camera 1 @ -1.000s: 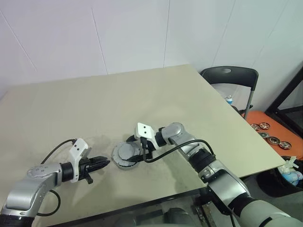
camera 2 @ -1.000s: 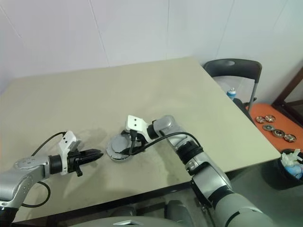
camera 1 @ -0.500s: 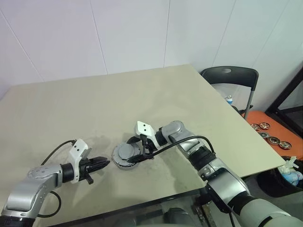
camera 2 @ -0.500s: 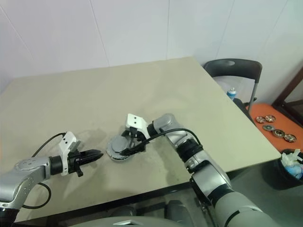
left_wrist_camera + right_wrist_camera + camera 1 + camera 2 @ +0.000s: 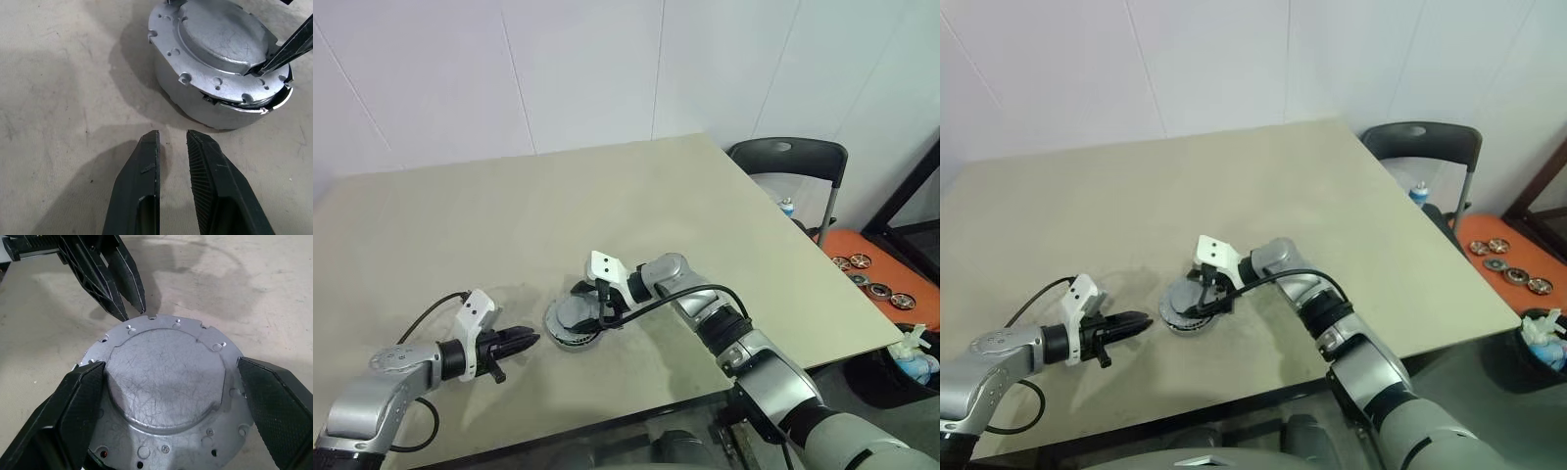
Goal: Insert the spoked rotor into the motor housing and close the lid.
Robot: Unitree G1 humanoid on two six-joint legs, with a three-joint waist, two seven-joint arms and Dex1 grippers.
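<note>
The motor housing (image 5: 195, 103) sits on the table as a round silver-grey case, with the lid (image 5: 166, 377) folded down on top, plain face up. At one side a thin dark gap shows between lid and case. The spoked rotor is hidden. My right gripper (image 5: 598, 313) is wide open and straddles the lid, one fingertip (image 5: 266, 61) resting on its rim. My left gripper (image 5: 172, 137) lies low on the table just left of the housing, its fingers a narrow gap apart with nothing between them.
A dark chair (image 5: 790, 162) stands past the table's right edge, with a small blue bottle (image 5: 787, 207) beside it. Lower right, an orange surface (image 5: 871, 257) carries several small wheel-like discs. The table (image 5: 558, 206) stretches bare toward the wall.
</note>
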